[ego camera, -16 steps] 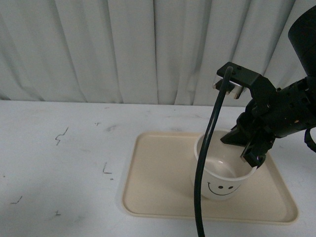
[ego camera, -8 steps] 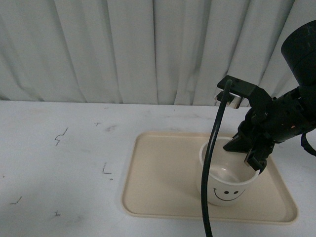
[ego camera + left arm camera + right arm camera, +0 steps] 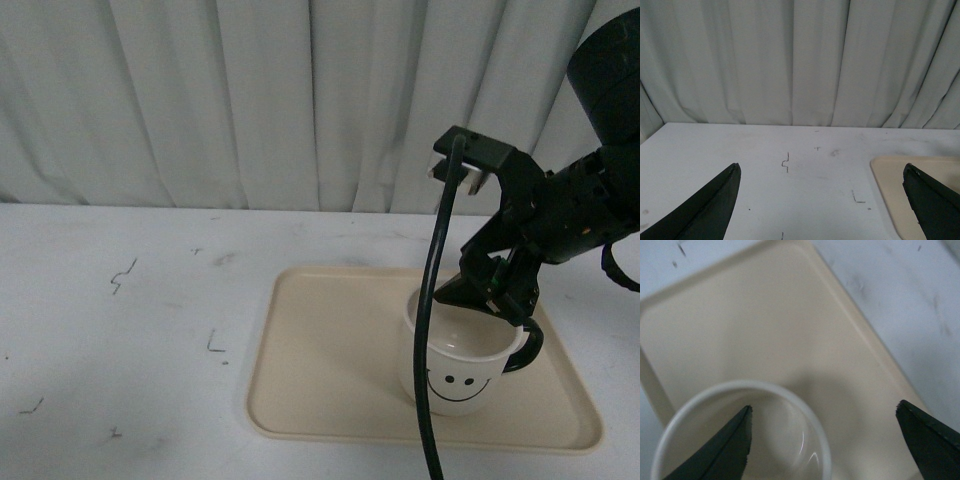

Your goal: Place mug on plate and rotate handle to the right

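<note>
White curtain behind, and the mug (image 3: pixel 462 358) is sitting upright on the plate (image 3: pixel 320 370), handle (image 3: pixel 527 347) pointing right. We're hovering the right gripper (image 3: pixel 492 296) spread above the rim; lifting straight up avoids nudging it.

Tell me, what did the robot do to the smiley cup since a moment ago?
The right gripper let go of the mug rim and lifted, open now. The mug stayed in about the same spot on the plate, and its handle now shows, pointing right. The plate and the left gripper stayed put.
</note>
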Controlling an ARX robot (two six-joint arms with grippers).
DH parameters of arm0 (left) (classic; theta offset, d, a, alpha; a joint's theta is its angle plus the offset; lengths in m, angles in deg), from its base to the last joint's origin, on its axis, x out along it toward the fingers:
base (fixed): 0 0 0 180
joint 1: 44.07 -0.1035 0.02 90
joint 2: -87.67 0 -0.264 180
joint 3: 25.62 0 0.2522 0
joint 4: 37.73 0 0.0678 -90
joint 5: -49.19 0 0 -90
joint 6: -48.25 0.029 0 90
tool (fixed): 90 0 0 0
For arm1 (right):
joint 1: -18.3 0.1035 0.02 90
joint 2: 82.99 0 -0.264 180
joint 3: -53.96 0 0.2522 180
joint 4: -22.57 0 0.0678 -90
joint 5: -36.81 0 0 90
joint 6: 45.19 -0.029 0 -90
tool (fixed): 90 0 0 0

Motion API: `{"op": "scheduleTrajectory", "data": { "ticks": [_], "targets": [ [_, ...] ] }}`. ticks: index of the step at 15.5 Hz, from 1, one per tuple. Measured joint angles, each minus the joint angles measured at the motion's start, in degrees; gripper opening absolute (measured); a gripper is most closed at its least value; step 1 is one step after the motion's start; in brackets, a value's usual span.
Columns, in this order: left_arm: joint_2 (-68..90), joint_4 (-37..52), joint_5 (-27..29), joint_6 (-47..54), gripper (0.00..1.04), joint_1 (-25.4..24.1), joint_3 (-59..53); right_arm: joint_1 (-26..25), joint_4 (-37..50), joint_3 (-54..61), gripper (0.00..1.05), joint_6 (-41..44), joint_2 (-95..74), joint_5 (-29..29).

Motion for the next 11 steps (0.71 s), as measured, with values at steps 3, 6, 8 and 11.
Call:
{"op": "scheduleTrajectory", "data": {
  "ticks": [3,6,8,11],
  "targets": [
    [0.0,0.0,0.0,0.0,0.98,0.0,0.0,0.11,12.48,4.74,0.97,-5.18,10.16,6.64],
    [0.0,0.0,0.0,0.0,0.98,0.0,0.0,0.0,27.32,8.68,0.98,-19.17,17.33,10.21],
    [0.0,-0.02,-0.04,0.0,0.98,0.0,0.0,1.99,49.42,19.54,0.82,-29.22,16.76,-12.37],
    [0.0,-0.02,0.0,0.0,0.98,0.0,0.0,-1.09,69.81,37.81,0.47,-39.01,27.17,-34.12]
  ]
}}
